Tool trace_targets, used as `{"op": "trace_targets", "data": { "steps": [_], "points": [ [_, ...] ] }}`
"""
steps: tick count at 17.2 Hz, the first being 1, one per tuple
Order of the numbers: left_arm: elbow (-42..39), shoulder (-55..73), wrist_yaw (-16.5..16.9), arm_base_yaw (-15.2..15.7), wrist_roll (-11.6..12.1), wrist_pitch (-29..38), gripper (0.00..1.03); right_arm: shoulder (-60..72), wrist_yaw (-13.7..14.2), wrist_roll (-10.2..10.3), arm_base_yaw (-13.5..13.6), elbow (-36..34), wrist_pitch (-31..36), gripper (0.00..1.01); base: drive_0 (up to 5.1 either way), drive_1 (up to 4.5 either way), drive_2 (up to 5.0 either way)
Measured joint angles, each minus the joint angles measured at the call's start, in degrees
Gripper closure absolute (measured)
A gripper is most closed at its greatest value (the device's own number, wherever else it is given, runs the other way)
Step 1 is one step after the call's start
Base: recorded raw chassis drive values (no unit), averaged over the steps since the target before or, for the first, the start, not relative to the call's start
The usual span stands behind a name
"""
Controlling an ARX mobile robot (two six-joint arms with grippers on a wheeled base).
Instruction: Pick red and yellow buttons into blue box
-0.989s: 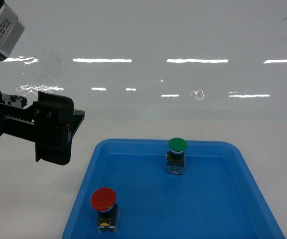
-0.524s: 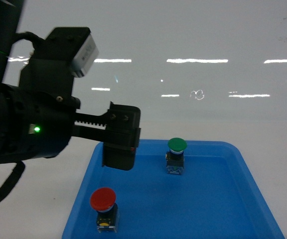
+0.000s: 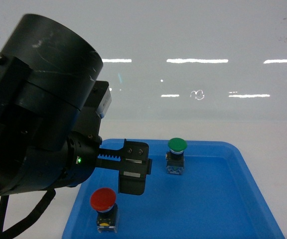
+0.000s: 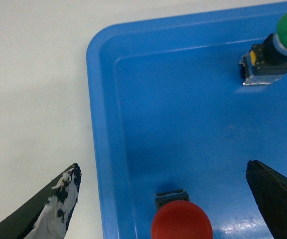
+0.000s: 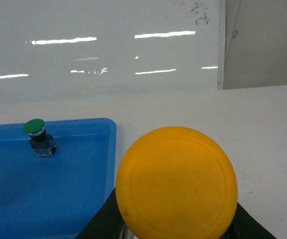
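- Fingers of the left gripper (image 4: 166,199) stood wide apart, one dark tip at each lower corner of the left wrist view, with nothing between them but the red button (image 4: 181,226) below and the tray wall.
- In the head view that gripper hung over the near left part of the blue box (image 3: 243,199), just above and beside the red cap (image 3: 103,198); I judge it was coming down to grasp the red button, as the button stood upright on the box floor, free of the fingers.
- Fingers of the right gripper (image 5: 176,226) were clamped on the yellow button (image 5: 177,180), whose orange-yellow cap filled the lower middle of the right wrist view; only dark edges of the fingers showed at either side beneath it.
- It was held tipped on its side, cap towards the wrist camera, over the white desk (image 5: 263,129), just right of the box's corner, presumably to be carried across the rim and set down upright.
- The green button (image 3: 176,155) stood in the far part of the box, well apart from the red one.
- The desk was plain white and matt; behind it a glossy white wall (image 3: 193,40) mirrored strip lights.
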Motion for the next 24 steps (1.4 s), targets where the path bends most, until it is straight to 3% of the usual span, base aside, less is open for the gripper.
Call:
{"op": "trace_targets", "data": {
  "steps": [7,15,19,24],
  "points": [
    [0.52,1.81,-0.39,-2.56,-3.56,-1.22,0.05,0.0,0.0,0.0,0.0,0.0,0.0,0.76,0.0,0.0,0.0],
    [1.73,8.7,-0.94,-3.39,-7.8,-0.79,0.05,0.0,0.0,0.0,0.0,-0.02,0.0,0.76,0.0,0.0,0.0],
    [5.29,11.76,0.63,-3.37,-8.76,-0.02,0.05,0.0,0.02,0.0,0.0,-0.02,0.0,0.76,0.0,0.0,0.0],
    [5.95,14.88,-0.83,-3.15,-9.03,0.09,0.05,0.0,0.02,0.0,0.0,-0.02,0.0,0.76,0.0,0.0,0.0]
  ]
}}
